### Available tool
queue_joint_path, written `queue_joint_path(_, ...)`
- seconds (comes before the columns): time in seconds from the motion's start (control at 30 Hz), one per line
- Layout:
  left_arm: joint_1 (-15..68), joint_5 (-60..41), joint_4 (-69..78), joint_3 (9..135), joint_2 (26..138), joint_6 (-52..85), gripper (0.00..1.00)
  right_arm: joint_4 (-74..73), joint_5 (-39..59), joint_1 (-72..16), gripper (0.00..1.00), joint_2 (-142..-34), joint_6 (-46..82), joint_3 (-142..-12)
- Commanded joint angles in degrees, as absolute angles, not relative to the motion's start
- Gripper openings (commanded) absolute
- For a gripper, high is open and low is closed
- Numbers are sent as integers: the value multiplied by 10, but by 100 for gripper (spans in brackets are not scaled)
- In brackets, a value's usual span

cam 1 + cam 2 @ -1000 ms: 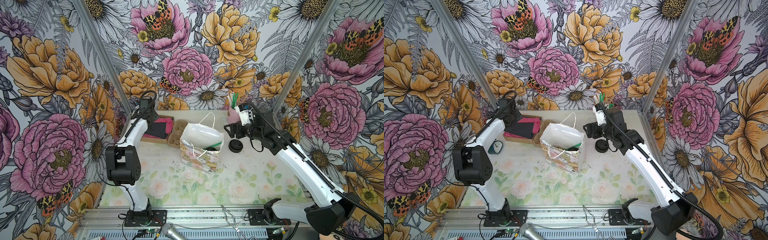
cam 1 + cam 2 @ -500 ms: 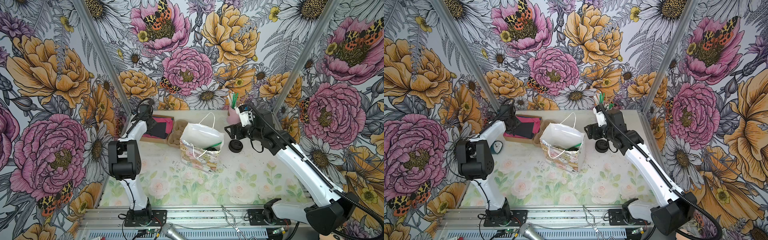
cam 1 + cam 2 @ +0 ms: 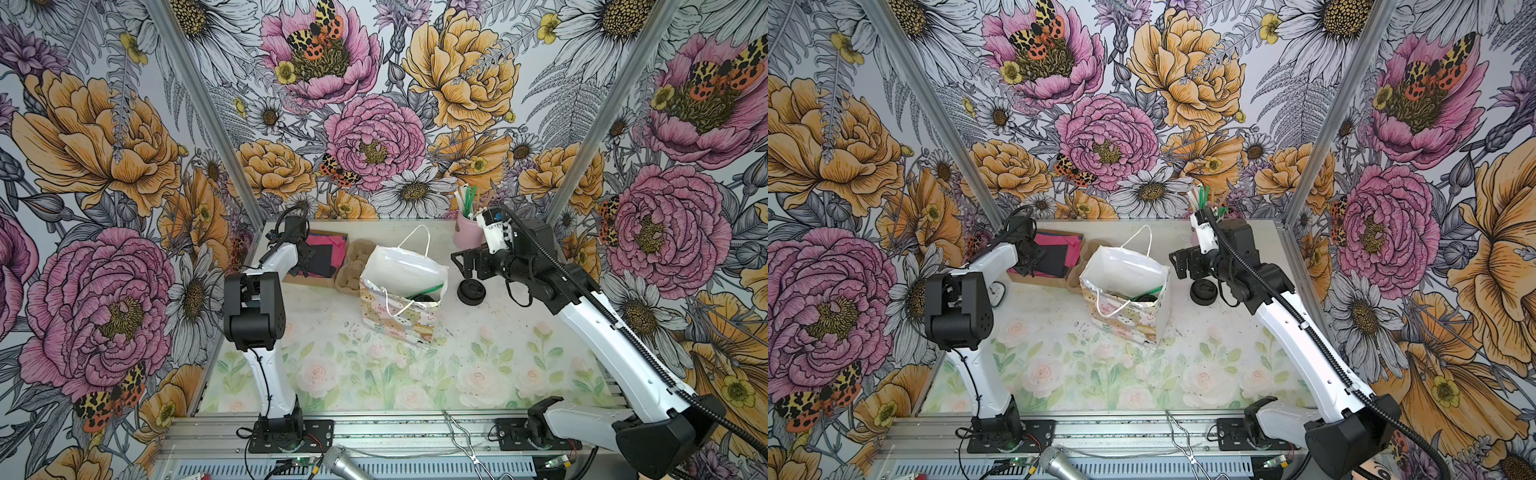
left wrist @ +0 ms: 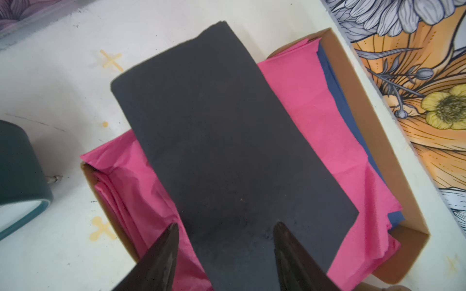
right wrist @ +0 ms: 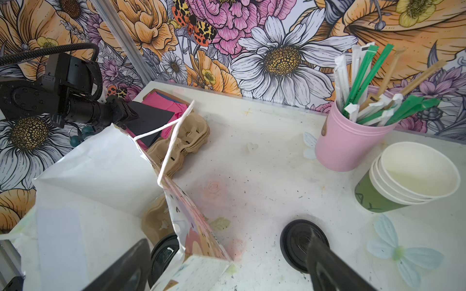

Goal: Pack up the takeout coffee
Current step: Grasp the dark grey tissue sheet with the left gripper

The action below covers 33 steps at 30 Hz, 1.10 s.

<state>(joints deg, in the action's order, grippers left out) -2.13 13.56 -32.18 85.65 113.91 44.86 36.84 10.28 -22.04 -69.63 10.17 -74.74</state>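
**Packing the takeout coffee, late stage.** The paper bag (image 3: 397, 322) stands open near the middle of the desk (image 3: 374, 374), somewhat toward its back edge. The takeout coffee (image 5: 164, 252) sits low inside the bag, against the wall that faces the desk's right edge. Only its black lid shows, and the cup wall is hidden. In a top view the lid appears as a dark disc (image 3: 1146, 297). A brown cup carrier (image 5: 156, 221) lies in the bag beside it.

**Right claw** (image 5: 227, 238): spread wide and empty. It is raised just outside the bag's right wall, near a loose lid (image 5: 300, 244) that lies on the desk beside the bag. The coffee is close below and to one side of this claw, and apart from it.

**Left claw** (image 4: 225, 226): roughly half open, holding nothing. It is poised over a black napkin (image 4: 227, 138) that lies on top of pink napkins (image 4: 315, 126) in a cardboard box (image 4: 390, 181) at the back left corner. It cannot be told whether the tips touch the paper. The coffee is well apart from this claw.

**Judgement:** the cup appears placed, and the step in hand looks like fetching a napkin. The next move calls for the left claw to lower, pinch the top sheet alone, and carry it to the bag's mouth without crumpling the rim.
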Motion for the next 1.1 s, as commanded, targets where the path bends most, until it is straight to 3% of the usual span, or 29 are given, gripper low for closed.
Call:
queue_joint_path(0.0, -27, 150, -315, 843, 1138, 457, 61, 356, 98, -215, 97, -684, 94, -741)
queue_joint_path(0.23, -32, 148, -310, 836, 1146, 461, 58, 356, 99, -214, 98, -684, 94, -739)
queue_joint_path(0.37, -35, 139, -301, 839, 1152, 463, 49, 356, 101, -213, 98, -684, 94, -738)
queue_joint_path(0.5, -36, 133, -289, 840, 1153, 463, 36, 356, 100, -213, 98, -684, 96, -737)
queue_joint_path(0.77, -37, 101, -275, 844, 1160, 464, 0, 356, 101, -212, 98, -684, 96, -737)
queue_joint_path(1.07, -28, 88, -254, 836, 1088, 436, 0, 357, 102, -211, 98, -680, 96, -741)
